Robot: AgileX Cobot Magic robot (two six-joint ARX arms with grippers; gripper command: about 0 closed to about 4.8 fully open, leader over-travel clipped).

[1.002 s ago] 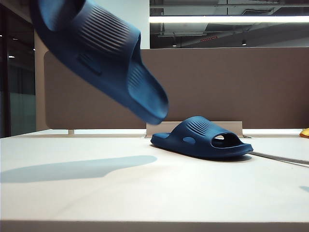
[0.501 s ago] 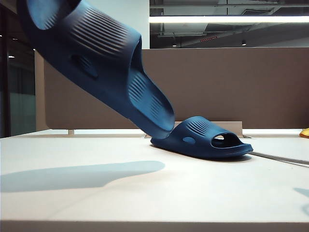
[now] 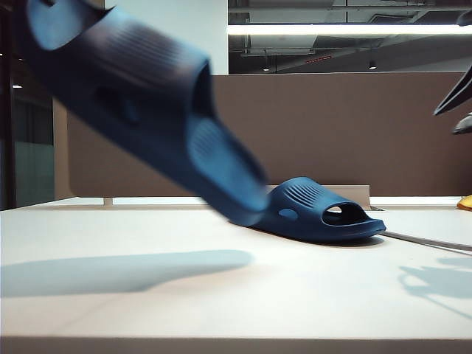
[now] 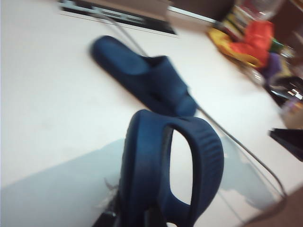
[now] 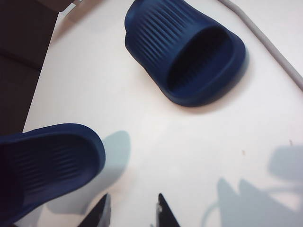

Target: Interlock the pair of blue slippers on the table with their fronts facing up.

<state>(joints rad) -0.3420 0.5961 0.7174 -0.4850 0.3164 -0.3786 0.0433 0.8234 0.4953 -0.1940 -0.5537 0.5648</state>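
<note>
Two dark blue slippers. One slipper (image 3: 317, 212) flat on the cream tabletop (image 3: 221, 295), sole down, ribbed strap up, open toe toward 3 o'clock in the exterior view, just right of centre; seen again in the right wrist view (image 5: 184, 52) and the left wrist view (image 4: 142, 78). The other slipper (image 3: 140, 110) held in the air, blurred, slanting from 10 o'clock down toward 4 o'clock, its low end overlapping the heel of the resting one in the exterior view; contact between them not clear. Same raised slipper close to the left wrist camera (image 4: 165, 175), strap arched over the footbed, and at the edge of the right wrist view (image 5: 45, 163).

Left gripper (image 4: 120, 215) at the base of the raised slipper, mostly hidden, clamped on its toe end. Right gripper (image 5: 130, 210) above bare tabletop, clear of both slippers, fingers a little apart and holding nothing; also visible at 2 o'clock in the exterior view (image 3: 457, 107).

Grey cable (image 3: 428, 242) on the tabletop beside the resting slipper. Brown panel (image 3: 354, 133) behind. Shadows on the tabletop.
</note>
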